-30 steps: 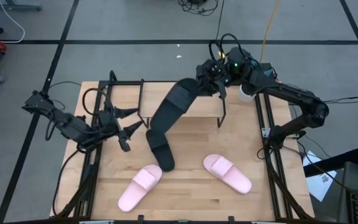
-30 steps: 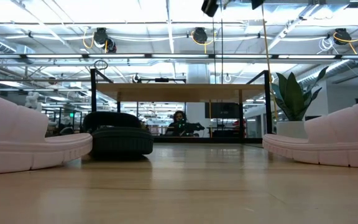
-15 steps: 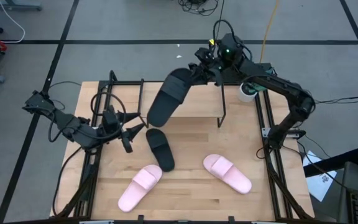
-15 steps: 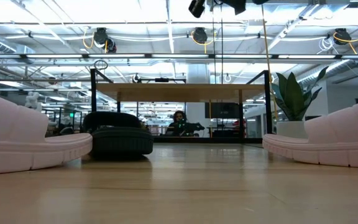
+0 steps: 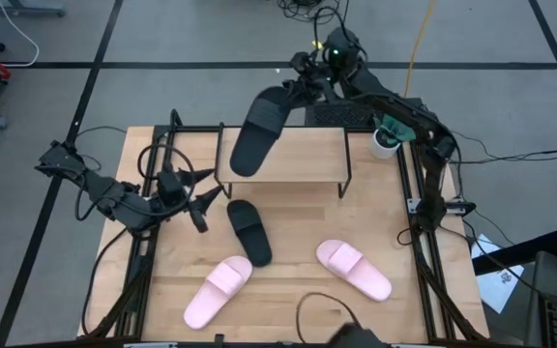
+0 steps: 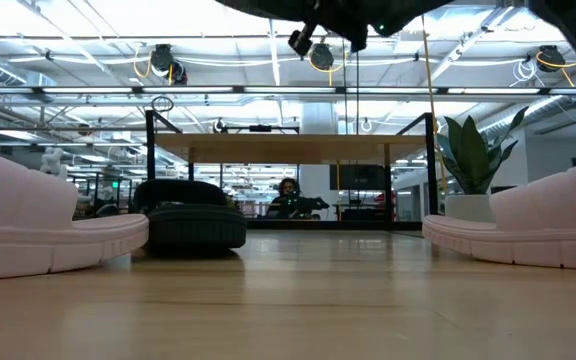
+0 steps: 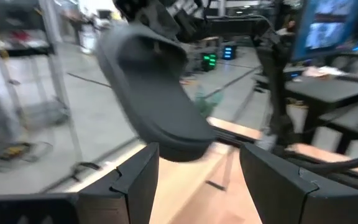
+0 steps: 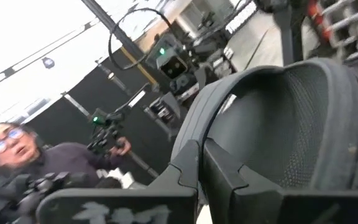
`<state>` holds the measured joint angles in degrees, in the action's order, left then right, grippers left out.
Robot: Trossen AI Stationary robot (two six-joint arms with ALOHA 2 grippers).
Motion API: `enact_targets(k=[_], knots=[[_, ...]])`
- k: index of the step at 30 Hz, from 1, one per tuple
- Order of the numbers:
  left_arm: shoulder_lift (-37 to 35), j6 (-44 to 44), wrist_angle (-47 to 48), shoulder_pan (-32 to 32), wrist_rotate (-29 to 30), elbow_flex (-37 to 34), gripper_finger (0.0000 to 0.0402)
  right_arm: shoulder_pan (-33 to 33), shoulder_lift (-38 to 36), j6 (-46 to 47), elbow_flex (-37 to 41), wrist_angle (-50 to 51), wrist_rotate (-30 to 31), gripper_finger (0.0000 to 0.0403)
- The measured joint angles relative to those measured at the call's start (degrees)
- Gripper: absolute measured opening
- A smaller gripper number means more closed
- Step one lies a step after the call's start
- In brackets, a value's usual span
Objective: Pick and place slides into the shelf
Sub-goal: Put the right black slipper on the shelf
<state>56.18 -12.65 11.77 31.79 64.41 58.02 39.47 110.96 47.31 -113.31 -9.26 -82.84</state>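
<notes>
While the right gripper pinches one end of a black slide and holds it in the air, the slide's long axis slants down from the jaws toward the near left, its free end hanging over the left part of the shelf, so I judge it must be levelled and lowered onto the plank. The second black slide lies on the table just in front of the shelf, with the two pink slides nearer the front edge. The left gripper, fingers spread and empty, waits beside the shelf's left legs, closest to the held black slide.
</notes>
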Motion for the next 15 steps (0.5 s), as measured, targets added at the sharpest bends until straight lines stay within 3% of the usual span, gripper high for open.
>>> enact_targets(k=[4,11,15], knots=[[0.0,3.5,-2.6,-1.0,4.6,0.0,0.0225,0.6,3.8,1.3,-2.0,-0.4,-4.1,0.0000],[0.0,11.5,-7.6,-4.6,4.7,0.0,0.0225,1.5,6.2,0.7,-2.0,-3.2,-4.6,0.0000],[0.0,10.8,-7.9,-7.3,3.4,0.0,0.0225,1.3,6.1,0.0,-2.0,-3.5,-5.7,0.0000]])
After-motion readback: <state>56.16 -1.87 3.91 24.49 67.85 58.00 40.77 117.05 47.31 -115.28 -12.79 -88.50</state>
